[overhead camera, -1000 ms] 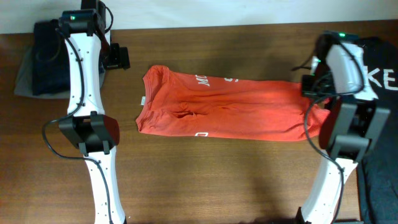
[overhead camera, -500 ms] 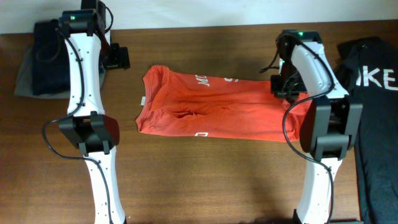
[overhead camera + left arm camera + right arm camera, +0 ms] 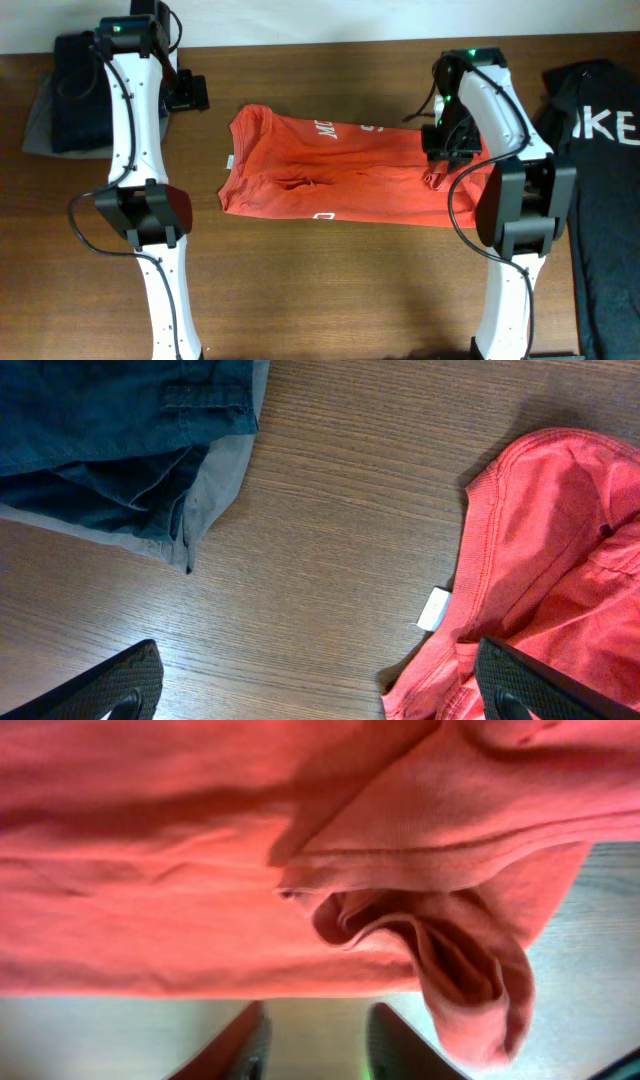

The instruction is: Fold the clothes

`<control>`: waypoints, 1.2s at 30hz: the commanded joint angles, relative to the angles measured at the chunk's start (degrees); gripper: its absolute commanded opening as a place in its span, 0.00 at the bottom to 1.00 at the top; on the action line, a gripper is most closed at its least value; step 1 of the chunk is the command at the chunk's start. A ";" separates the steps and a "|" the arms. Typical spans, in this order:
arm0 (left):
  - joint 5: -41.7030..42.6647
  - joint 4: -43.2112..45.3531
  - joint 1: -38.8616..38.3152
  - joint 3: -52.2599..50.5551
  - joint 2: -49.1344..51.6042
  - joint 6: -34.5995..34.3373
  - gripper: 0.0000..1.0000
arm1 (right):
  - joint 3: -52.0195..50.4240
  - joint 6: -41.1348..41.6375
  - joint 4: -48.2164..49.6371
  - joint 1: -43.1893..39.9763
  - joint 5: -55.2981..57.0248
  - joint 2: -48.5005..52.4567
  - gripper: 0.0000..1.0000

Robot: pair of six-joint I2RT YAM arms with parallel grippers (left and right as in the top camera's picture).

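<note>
Though bunched at its right end — T-shirt (image 3: 340, 170) lengthwise left-to-right, collar (image 3: 233, 160) leftward

White arms (image 3: 130, 110), black joints (image 3: 145, 212) (green lights (image 3: 118, 28), seemingly).

Wood table (image 3: 330, 290): orange T-shirt (image 3: 340, 180) mid, dark pile (image 3: 60, 95) L, black garment (image 3: 600, 210) R.
</note>
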 commanded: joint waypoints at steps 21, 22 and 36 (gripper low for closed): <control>0.44 0.17 -0.13 0.55 -0.98 0.35 0.99 | -3.76 -10.29 -6.36 -6.40 0.96 -4.15 0.93; 0.44 0.11 -0.13 0.55 -0.98 0.35 0.99 | -3.91 -10.29 -6.16 -6.38 1.46 -4.15 0.93; 0.42 -0.07 -0.11 0.55 -0.98 0.37 0.99 | -4.66 -12.24 3.50 -6.38 3.02 -3.93 0.75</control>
